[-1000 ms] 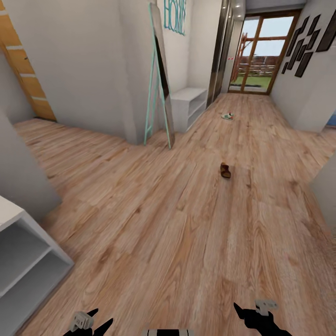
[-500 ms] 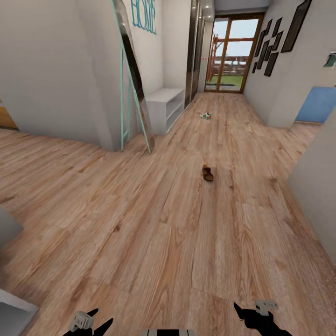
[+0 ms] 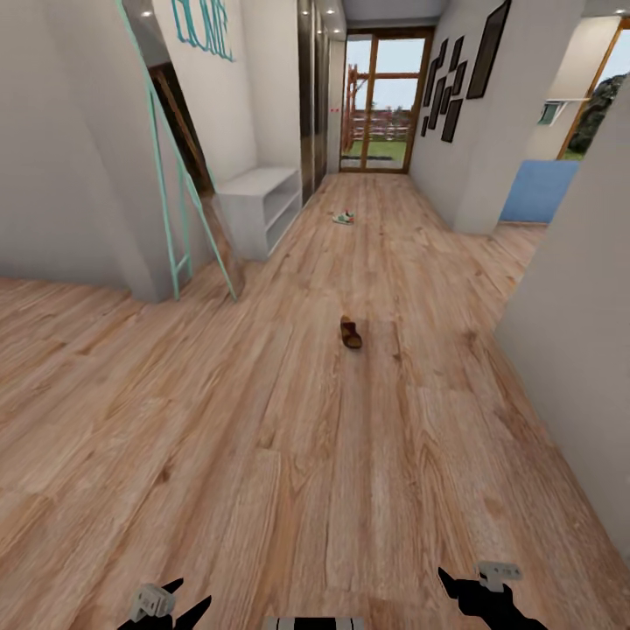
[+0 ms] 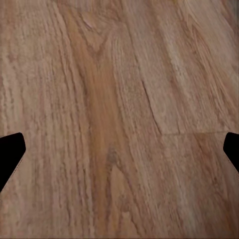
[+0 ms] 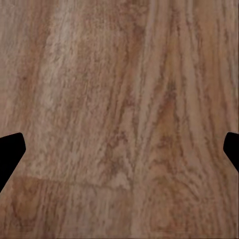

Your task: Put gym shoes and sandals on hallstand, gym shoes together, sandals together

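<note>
Sandal point(image 3: 350, 333): one brown sandal is seen lying on the wood floor point(image 3: 262, 455), in the middle of the corridor.
Gym shoe point(image 3: 344, 217): one white shoe is seen farther down the corridor, on the floor, near the white shelf unit point(image 3: 258, 203).
Mirror point(image 3: 179, 175): it is leaned on the wall, just beside the white unit.
Left gripper point(image 4: 119, 149): it is held wide open over bare floor, with nothing in it.
Right gripper point(image 5: 119, 149): it is held wide open over bare floor, with nothing in it.

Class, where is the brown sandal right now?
In the head view the sandal lies alone on the wood floor, mid-corridor, nearer the robot than the gym shoe by the white shelf unit.
</note>
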